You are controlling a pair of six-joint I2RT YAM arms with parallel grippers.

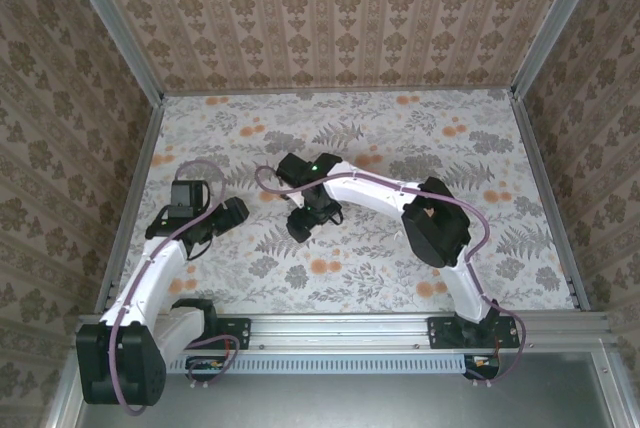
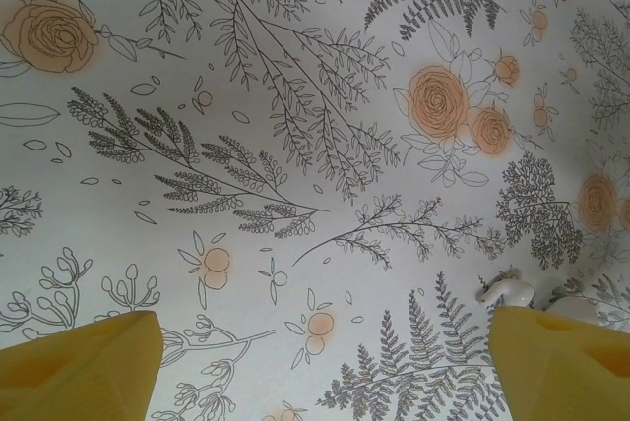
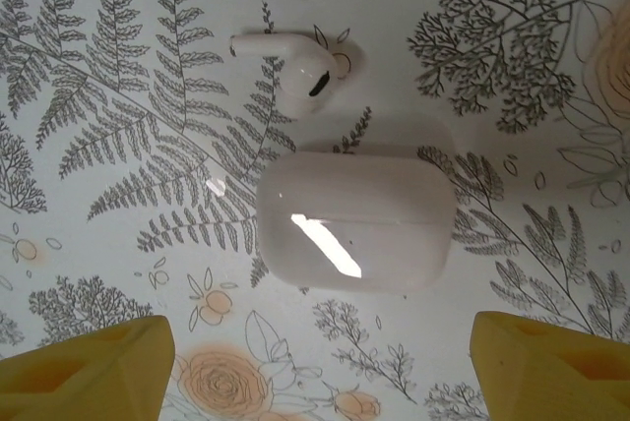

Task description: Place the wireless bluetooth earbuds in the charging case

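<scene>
We see the charging case (image 3: 354, 219) lying flat on the flowered bench (image 3: 118, 146), right under the right arm (image 1: 370, 193). Its jaws are spread wide and empty, with the yellow fingertips (image 3: 84, 372) standing well to either side of the case. One earbud (image 3: 295, 62) lies just beyond the case, close to it but not touching, with its stem pointing away to the side. The lid seam runs across the case and looks shut, so we judge the lid has to come up before anything goes in.

The left arm (image 1: 150, 278) also has its jaws spread and is holding nothing. In its camera view, the same earbud (image 2: 507, 291) shows just beside one of its fingertips (image 2: 561, 362).

We expect everything here to be light, hard and glossy, so it should slip easily under a pinch. The case is best taken across its flat sides, low on the body and clear of the lid. Each bud is best taken by its stem, leaving the head free to drop into its well.
</scene>
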